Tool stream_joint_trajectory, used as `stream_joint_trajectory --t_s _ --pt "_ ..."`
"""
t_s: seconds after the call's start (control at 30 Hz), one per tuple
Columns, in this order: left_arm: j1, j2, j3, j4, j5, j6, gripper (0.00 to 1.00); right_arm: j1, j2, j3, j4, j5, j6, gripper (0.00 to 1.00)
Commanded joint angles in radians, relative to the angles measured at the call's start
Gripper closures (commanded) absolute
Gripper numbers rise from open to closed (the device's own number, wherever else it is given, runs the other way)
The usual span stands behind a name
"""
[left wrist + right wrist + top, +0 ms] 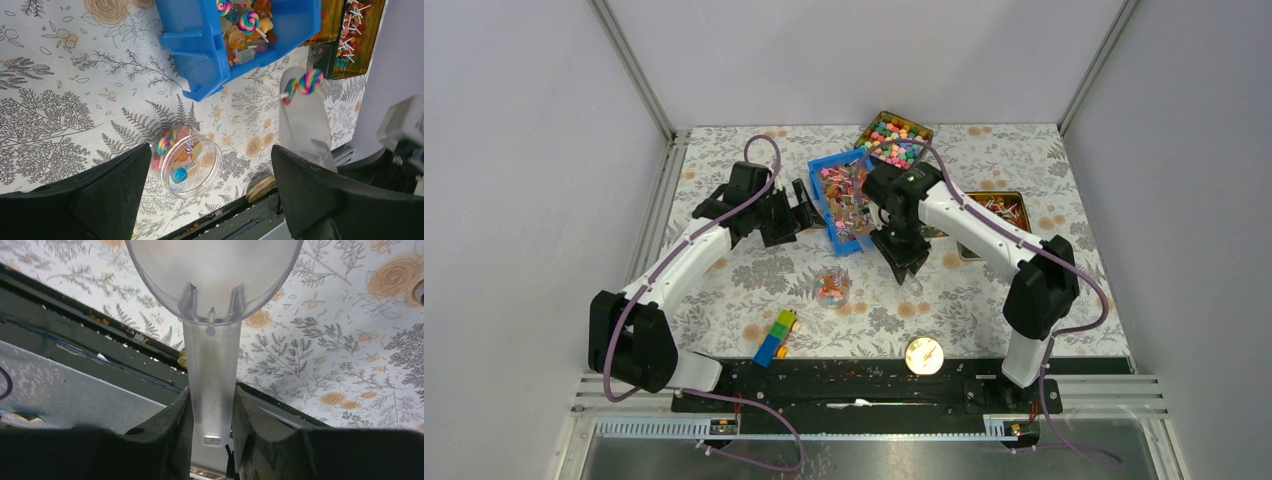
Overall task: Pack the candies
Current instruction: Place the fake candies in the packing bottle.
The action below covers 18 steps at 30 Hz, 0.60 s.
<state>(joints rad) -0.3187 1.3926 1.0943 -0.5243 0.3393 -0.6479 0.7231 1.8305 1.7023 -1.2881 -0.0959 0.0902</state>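
The right claw (211,395) clamps tight on the handle of a clear scoop (212,270). The left claw (210,152) gapes wide and empty just left of the blue bin (195,30), where the candies (245,25) lie, far-centre on the counter (754,270). A few sit in a nearer clear jar (218,160).

Clad in white link shells (686,262) with black joint housings (639,345), looped by purple cables (762,138), ending in matte-black wedge fingers (115,190).
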Motion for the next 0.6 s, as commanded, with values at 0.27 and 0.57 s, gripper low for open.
stream_joint_trajectory --t_s 0.27,0.57 --pt "0.001 -0.072 -0.049 0.02 -0.027 -0.003 0.08 0.125 -0.135 -0.102 0.004 -0.051 -0.012 1.0" --pt "0.001 -0.109 -0.07 -0.006 -0.059 -0.001 0.08 0.178 -0.134 -0.125 -0.001 -0.172 -0.026 1.0"
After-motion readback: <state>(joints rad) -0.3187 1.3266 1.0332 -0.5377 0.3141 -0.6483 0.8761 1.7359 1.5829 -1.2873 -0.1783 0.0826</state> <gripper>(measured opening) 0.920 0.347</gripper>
